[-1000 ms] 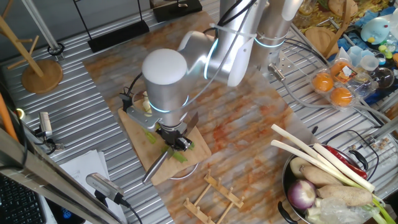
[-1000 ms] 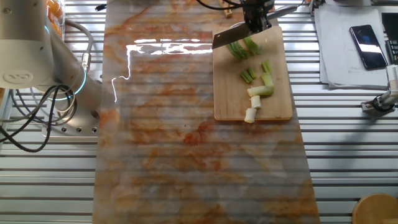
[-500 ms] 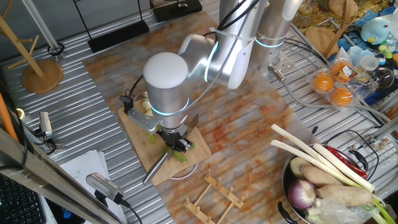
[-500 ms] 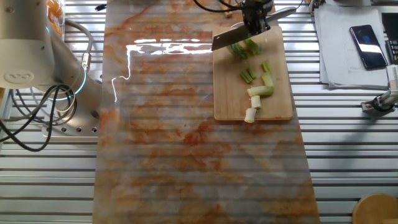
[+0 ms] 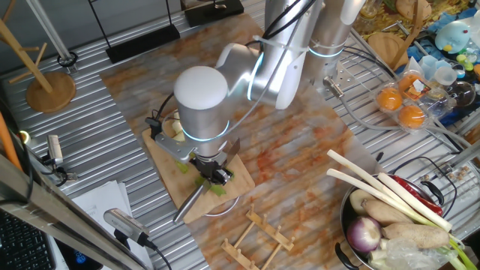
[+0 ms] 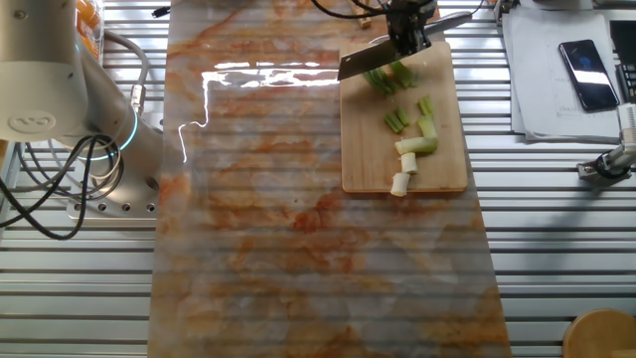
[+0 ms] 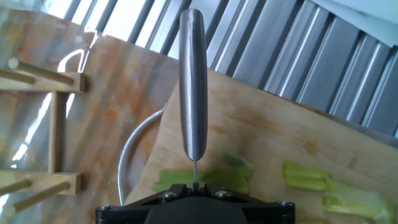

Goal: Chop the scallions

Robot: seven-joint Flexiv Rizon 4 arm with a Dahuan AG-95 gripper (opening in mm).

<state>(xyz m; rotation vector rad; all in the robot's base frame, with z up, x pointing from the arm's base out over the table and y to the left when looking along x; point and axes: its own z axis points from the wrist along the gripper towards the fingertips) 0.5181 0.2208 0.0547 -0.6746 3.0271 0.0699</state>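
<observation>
My gripper (image 5: pixel 212 171) is shut on a steel knife (image 7: pixel 193 81), whose blade (image 6: pixel 363 62) reaches over the far end of the wooden cutting board (image 6: pixel 368 159). The gripper (image 6: pixel 405 35) hangs just above a green stretch of scallions (image 6: pixel 383 80). Short cut white and green bits (image 6: pixel 417 144) lie further down the board, one white bit (image 6: pixel 400 184) at its edge. In the hand view the knife handle points away from the gripper (image 7: pixel 196 186), with green scallion (image 7: pixel 230 177) right under the blade and more pieces (image 7: pixel 311 177) to the right. The arm hides only part of the board (image 5: pixel 169 176).
A wooden rack (image 5: pixel 259 232) lies just beyond the board (image 7: pixel 267 124), seen also as a rack (image 7: pixel 43 124) in the hand view. A bowl (image 5: pixel 352 240) holds long white stalks, an onion and roots. A phone (image 6: pixel 581 75) rests on paper beside the board.
The arm's elbow has drifted very slightly right and down. The knife and the scallion pieces stay where they were.
</observation>
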